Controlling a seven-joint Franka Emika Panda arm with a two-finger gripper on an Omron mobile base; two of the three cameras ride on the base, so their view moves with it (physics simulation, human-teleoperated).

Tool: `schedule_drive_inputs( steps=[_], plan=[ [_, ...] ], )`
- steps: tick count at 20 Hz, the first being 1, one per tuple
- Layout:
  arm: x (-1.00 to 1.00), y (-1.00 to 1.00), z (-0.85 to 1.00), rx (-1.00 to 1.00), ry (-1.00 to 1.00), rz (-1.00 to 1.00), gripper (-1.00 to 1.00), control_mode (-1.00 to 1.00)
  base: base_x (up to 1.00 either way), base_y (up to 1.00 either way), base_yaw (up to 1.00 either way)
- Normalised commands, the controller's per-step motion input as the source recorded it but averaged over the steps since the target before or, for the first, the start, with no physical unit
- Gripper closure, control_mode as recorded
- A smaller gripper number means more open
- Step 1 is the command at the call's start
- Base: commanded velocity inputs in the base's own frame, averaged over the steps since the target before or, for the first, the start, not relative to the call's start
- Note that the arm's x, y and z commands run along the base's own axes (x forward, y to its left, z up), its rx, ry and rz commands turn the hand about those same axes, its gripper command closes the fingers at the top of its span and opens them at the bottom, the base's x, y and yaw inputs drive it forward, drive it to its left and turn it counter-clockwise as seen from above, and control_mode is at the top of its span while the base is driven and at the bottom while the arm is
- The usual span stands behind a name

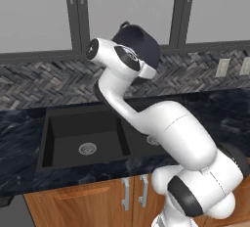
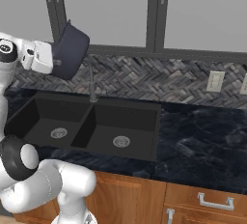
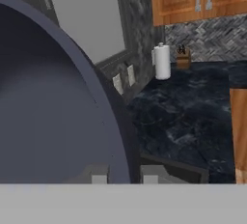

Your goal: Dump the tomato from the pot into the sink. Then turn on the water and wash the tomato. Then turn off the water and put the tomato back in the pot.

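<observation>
Navy pot held up high by gripper, clamped on its rim, pot tilted w/ mouth toward the hand cam; inside looks bare. It hangs above the left basin of the black sink, near the faucet. 2 basins, 1 silver drain each; both basins hold nothing else. Tomato: can't tell where. Dark counter: 1 paper towel roll, 1 knife block.
</observation>
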Motion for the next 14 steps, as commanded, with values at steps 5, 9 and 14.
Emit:
schedule_drive_inputs(
  steps=[5, 9, 14],
  plan=[
    [0.19, 0.15, 0.08, -0.23, -0.05, 0.0, 1.0, -1.0, 0.0, 0.0, 0.0],
    [0.29, 0.28, 0.11, -0.26, -0.06, 0.0, 1.0, -1.0, 0.0, 0.0, 0.0],
    [0.36, 0.41, 0.12, -0.25, -0.05, 0.0, 1.0, -1.0, 0.0, 0.0, 0.0]
  ],
)
